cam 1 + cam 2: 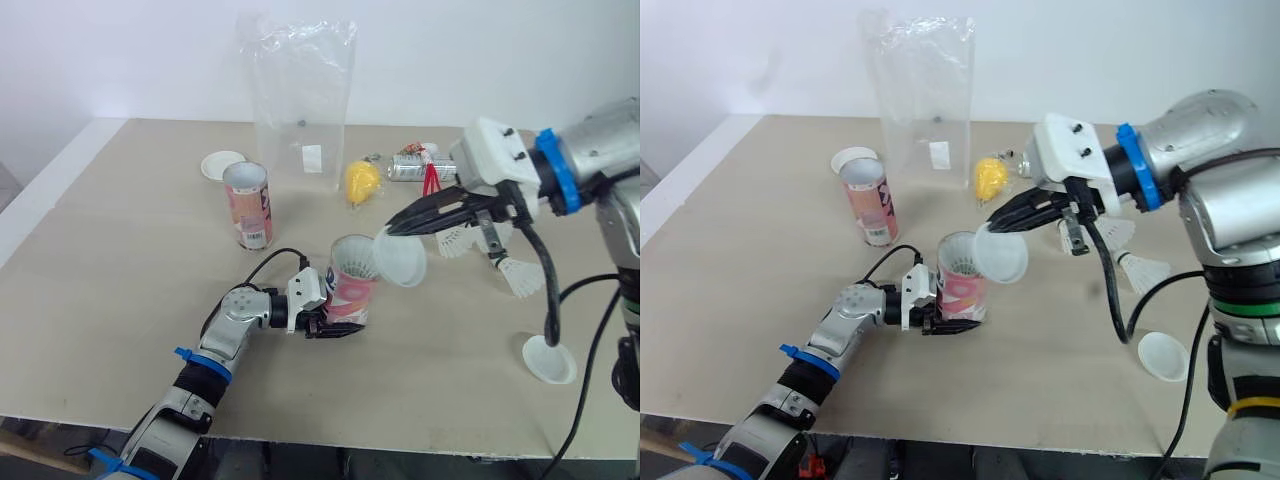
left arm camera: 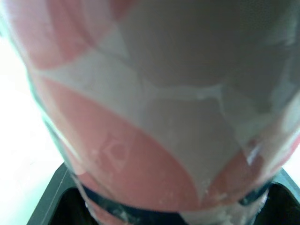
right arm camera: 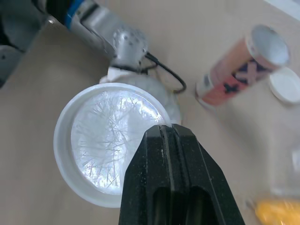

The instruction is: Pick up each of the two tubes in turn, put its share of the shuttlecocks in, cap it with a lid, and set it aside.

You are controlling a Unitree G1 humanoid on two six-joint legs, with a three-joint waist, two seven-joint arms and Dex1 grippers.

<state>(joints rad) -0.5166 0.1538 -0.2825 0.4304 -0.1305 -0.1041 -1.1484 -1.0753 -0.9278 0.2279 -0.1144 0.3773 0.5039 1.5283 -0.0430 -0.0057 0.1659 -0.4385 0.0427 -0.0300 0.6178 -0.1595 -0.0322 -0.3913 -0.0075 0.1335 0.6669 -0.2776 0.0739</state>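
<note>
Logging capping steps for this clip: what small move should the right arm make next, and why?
Probably carry the lid toward the robot's left, level it over the tube and press down. The right gripper pinches the lid tilted beside the rim, not yet seated; the left gripper holds the tube near its base, with shuttlecocks inside.

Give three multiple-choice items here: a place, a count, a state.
1. Where is the right gripper's lid? A) by the held tube's mouth B) flat on the table C) in the left gripper
2. How many lids lie on the table? A) one B) two C) four
3. The left gripper is: A) open B) shut on the tube C) holding a lid
1 A, tilted beside the rim; 2 B, one back left, one front right; 3 B, it clamps the tube's base.
</note>
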